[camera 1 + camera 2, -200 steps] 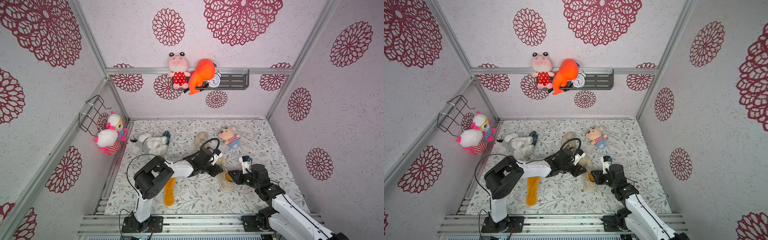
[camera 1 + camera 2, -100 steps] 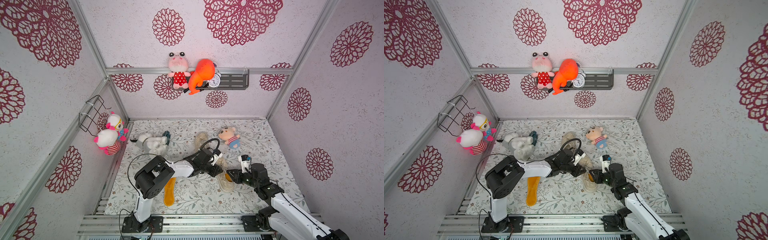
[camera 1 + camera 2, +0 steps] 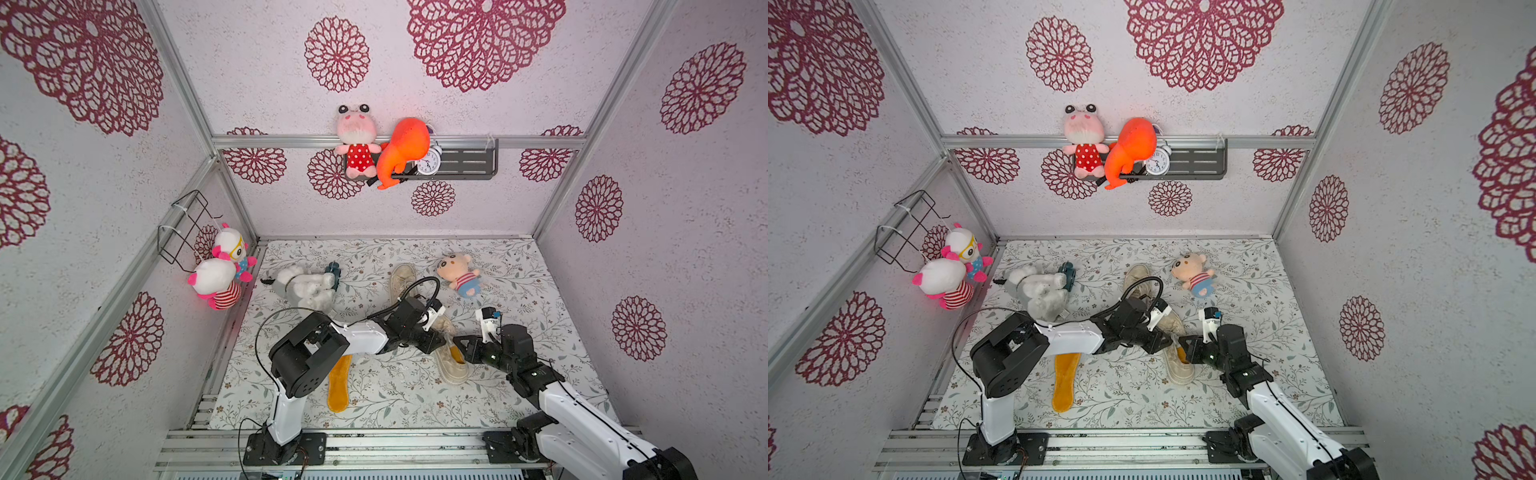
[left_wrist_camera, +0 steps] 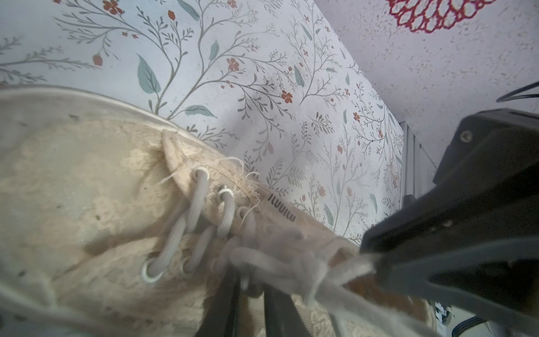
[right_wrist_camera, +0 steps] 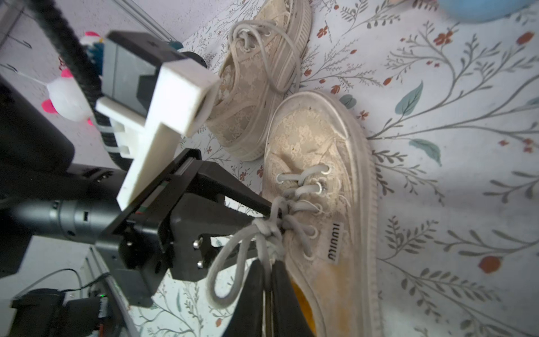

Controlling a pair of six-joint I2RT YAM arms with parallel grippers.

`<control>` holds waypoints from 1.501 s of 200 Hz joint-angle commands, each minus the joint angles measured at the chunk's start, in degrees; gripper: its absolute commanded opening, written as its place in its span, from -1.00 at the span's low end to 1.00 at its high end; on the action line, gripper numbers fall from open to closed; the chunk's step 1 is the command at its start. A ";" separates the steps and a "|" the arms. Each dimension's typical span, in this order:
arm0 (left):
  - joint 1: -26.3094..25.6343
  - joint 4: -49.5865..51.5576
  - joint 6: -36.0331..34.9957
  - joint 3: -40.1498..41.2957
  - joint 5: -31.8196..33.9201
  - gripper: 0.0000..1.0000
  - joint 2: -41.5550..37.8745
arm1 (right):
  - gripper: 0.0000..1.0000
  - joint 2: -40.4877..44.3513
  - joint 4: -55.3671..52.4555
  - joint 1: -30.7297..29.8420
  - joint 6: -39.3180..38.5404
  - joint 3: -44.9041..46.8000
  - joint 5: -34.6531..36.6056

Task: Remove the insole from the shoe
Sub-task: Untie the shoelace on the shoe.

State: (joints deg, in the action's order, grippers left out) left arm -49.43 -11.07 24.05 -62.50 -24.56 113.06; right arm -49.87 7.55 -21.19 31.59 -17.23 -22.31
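A beige lace-up shoe [image 3: 453,368] [image 5: 320,163] lies on the floral mat between my arms, and an orange insole [image 3: 456,354] [image 5: 303,306] shows in its opening. My left gripper [image 3: 436,343] [image 4: 250,289] comes in from the left and is shut on the shoe at its tongue and laces. The right gripper [image 3: 457,341] [image 5: 268,267] is at the rim of the opening. Its jaws are pressed together, with a strand of the shoelace [image 5: 233,262] caught between the tips. The insole lies just beside its fingers.
A second beige shoe [image 3: 402,277] lies behind the first. A loose orange insole [image 3: 338,386] lies on the mat under my left arm. A grey plush [image 3: 305,286] and a small doll [image 3: 457,274] lie farther back. Walls close in on three sides.
My right gripper has gone from partly open to shut at the shoe's opening. The left gripper and the shoe have stayed where they were.
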 commanded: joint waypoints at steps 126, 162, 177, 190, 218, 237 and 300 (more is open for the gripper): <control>-1.72 2.26 -5.40 4.32 6.16 0.18 -5.99 | -1.00 3.09 -10.58 0.13 0.73 -13.31 0.91; -2.02 2.64 -5.76 5.90 6.03 0.17 -6.23 | -1.00 2.48 -13.42 0.10 -0.98 -18.61 0.56; -2.40 3.16 -6.35 6.14 5.99 0.17 -6.30 | -1.00 2.06 -13.97 0.14 -1.67 -20.77 -0.13; -2.60 3.16 -6.39 6.38 6.09 0.17 -6.41 | -1.00 1.96 -13.89 0.14 -2.10 -22.38 -0.61; -2.87 2.56 -5.73 6.83 6.33 0.15 -6.56 | -1.00 1.41 -12.72 0.12 -2.21 -24.87 -1.47; -3.04 1.20 -4.46 7.42 6.53 0.14 -6.71 | -1.00 0.62 -11.92 -0.02 -2.07 -26.23 -2.39; -3.22 -4.15 -1.66 12.20 8.07 0.14 -11.36 | -1.00 0.08 -10.25 -0.07 -2.17 -27.79 -3.85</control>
State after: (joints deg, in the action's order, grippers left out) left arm -52.14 -13.80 21.08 -52.27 -17.37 104.53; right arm -50.65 -7.03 -21.21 30.85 -42.59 -24.53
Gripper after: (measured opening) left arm 0.571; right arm 0.057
